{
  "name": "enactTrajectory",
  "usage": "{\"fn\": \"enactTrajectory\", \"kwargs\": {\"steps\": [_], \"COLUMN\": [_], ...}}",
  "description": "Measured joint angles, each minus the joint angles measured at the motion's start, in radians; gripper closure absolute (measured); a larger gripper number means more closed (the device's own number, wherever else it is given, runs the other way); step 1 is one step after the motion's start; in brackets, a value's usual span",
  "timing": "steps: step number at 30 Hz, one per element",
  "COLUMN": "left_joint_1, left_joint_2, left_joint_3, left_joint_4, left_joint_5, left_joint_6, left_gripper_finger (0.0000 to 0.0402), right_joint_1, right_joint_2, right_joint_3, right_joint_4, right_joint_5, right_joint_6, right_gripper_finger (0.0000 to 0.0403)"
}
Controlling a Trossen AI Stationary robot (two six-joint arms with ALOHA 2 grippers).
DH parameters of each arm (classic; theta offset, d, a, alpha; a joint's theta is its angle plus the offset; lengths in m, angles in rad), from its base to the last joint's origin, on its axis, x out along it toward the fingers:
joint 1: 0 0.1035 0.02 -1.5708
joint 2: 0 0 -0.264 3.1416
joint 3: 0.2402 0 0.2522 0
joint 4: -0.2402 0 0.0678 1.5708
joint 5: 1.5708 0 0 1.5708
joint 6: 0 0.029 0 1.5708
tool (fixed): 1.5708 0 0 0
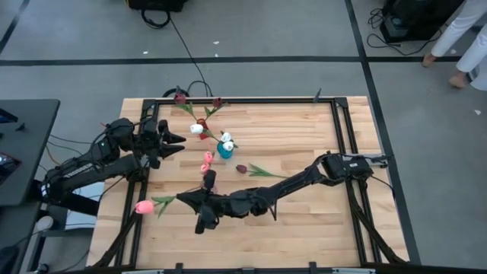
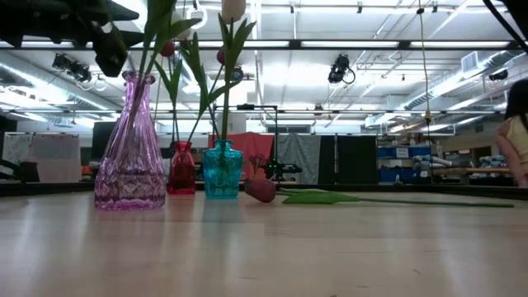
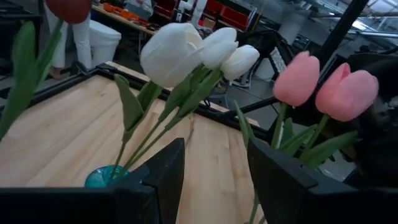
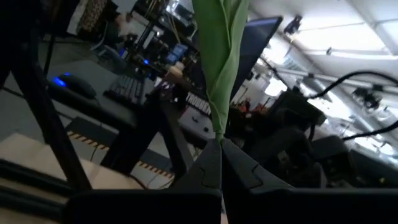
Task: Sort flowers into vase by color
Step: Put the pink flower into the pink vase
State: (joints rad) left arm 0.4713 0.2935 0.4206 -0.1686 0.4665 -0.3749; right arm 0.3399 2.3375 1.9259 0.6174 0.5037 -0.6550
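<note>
Pink tulip (image 1: 144,206) hangs over the bench's (image 1: 304,228) near-left edge, its stem pinched in the right gripper (image 1: 188,199), arm stretched high across. Farther back, the left gripper (image 1: 173,142) hovers with jaws apart beside the teal vase (image 1: 224,150) of white tulips (image 3: 186,53).

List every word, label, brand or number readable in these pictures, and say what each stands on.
None can be read.
Right wrist view: pale lettering on a dark machine behind the held green stem, too blurred to read.
The vases, flowers and table carry no text.
</note>
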Motion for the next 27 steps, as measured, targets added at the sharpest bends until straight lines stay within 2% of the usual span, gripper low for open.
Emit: {"fn": "enactTrajectory", "kwargs": {"steps": [3, 13, 22, 27], "left_joint_1": [0.0, 0.0, 0.0, 0.0], "left_joint_2": [0.0, 0.0, 0.0, 0.0], "left_joint_3": [0.0, 0.0, 0.0, 0.0], "left_joint_4": [-0.001, -0.002, -0.032, -0.039], "left_joint_5": [0.028, 0.04, 0.04, 0.04], "left_joint_6": [0.0, 0.0, -0.001, -0.001], "left_gripper_finger": [0.022, 0.022, 0.022, 0.022], "right_joint_1": [-0.003, 0.04, 0.047, 0.047], "right_joint_2": [0.0, 0.0, 0.0, -0.008], "right_joint_3": [0.0, -0.001, -0.002, -0.002], "right_joint_4": [-0.031, -0.156, -0.31, -0.394], "right_joint_5": [0.039, 0.382, 0.508, 0.523], "right_joint_6": [0.015, 0.098, 0.158, 0.224], "right_gripper_finger": [0.0399, 0.0397, 0.0386, 0.0332]}}
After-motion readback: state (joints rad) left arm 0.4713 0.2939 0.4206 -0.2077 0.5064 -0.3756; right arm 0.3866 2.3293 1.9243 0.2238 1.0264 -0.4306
